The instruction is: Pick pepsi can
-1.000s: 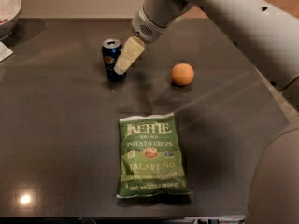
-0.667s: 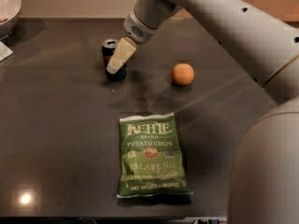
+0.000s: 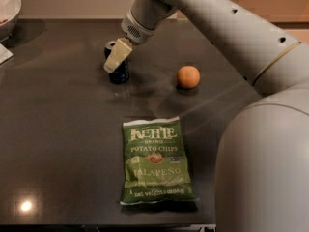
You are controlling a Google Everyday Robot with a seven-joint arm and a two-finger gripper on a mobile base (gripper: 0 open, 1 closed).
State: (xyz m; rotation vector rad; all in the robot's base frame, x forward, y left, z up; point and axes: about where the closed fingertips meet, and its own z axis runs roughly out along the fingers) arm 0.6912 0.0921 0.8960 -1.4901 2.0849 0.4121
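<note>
My gripper [image 3: 116, 61] is at the far left-centre of the table [image 3: 58, 129], overlapping the upper near side of the can [image 3: 120, 74]. The can stands upright with its long axis vertical, so I judge it lies just below and beyond me. The gripper is mostly open and closing, but I cannot tell whether it is around the can rather than beside it. The orange [image 3: 188, 76] sits apart to the right, and the chips [image 3: 157, 161] are nearer.
</note>
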